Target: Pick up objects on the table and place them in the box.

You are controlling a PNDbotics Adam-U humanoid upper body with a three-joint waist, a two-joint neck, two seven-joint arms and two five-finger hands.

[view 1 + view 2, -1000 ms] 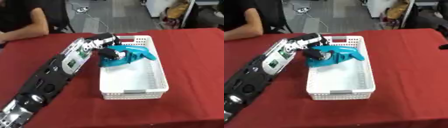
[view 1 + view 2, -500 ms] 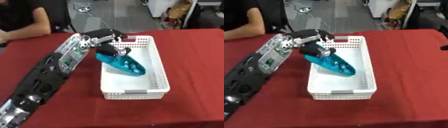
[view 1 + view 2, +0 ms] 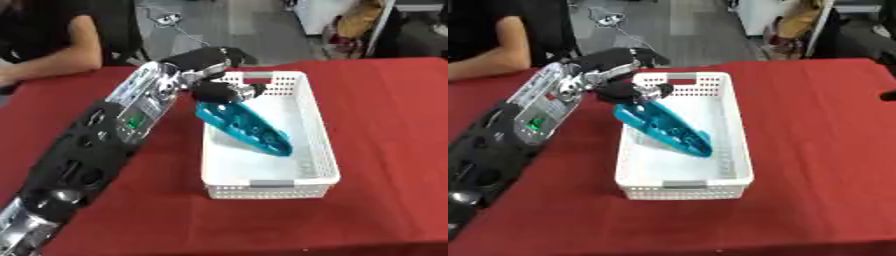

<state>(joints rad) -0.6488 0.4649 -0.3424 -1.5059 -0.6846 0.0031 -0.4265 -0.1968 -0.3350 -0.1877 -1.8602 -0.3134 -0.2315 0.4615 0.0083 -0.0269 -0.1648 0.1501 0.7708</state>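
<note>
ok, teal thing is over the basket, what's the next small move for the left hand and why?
Probably move the hand up and away. The left hand has let go of the teal object and is just above its upper end; the object is tilted down, with its lower end already inside the white basket, near or on the floor. Releasing should drop it in.

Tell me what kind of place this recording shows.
Probably an indoor lab or office workspace: a table under a red cloth bearing a white basket, a grey floor with a trailing cable, and a seated person at the far edge.

Box point(image 3: 319, 150) mid-table point(image 3: 385, 100), elongated object point(image 3: 245, 128) tilted inside, left hand point(image 3: 219, 90) at its top end
</note>
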